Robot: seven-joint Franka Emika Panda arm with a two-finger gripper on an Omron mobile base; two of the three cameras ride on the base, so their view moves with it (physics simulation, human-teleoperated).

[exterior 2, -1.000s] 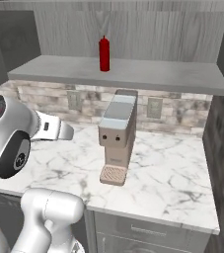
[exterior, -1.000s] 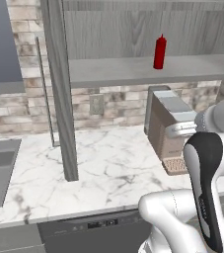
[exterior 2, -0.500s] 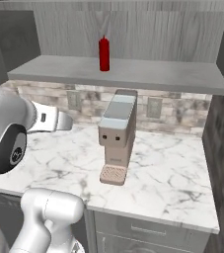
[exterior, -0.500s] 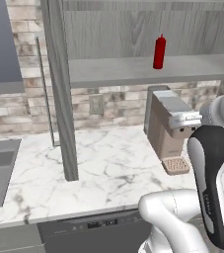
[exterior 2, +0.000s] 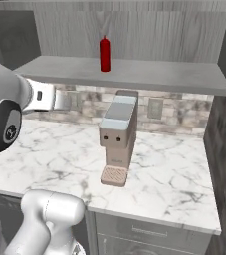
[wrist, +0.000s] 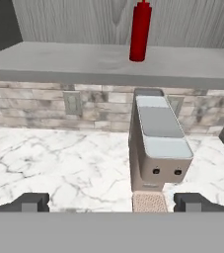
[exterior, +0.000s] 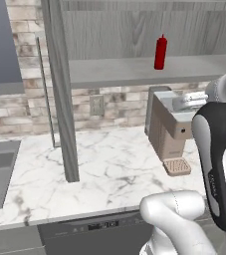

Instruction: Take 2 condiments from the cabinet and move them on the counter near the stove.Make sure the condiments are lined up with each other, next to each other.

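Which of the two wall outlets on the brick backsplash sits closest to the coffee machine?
The outlet just behind the coffee machine, at its right in the hand view; the other outlet sits well off to the left.

A red condiment bottle [exterior: 160, 52] is seen at twelve o'clock on the pale grey shelf [exterior: 134, 70] of a grey wood-grain cabinet [exterior 2: 134, 25]. The counter [exterior: 114, 169] is white marble veined grey; the coffee machine [exterior 2: 117, 137] is tan.
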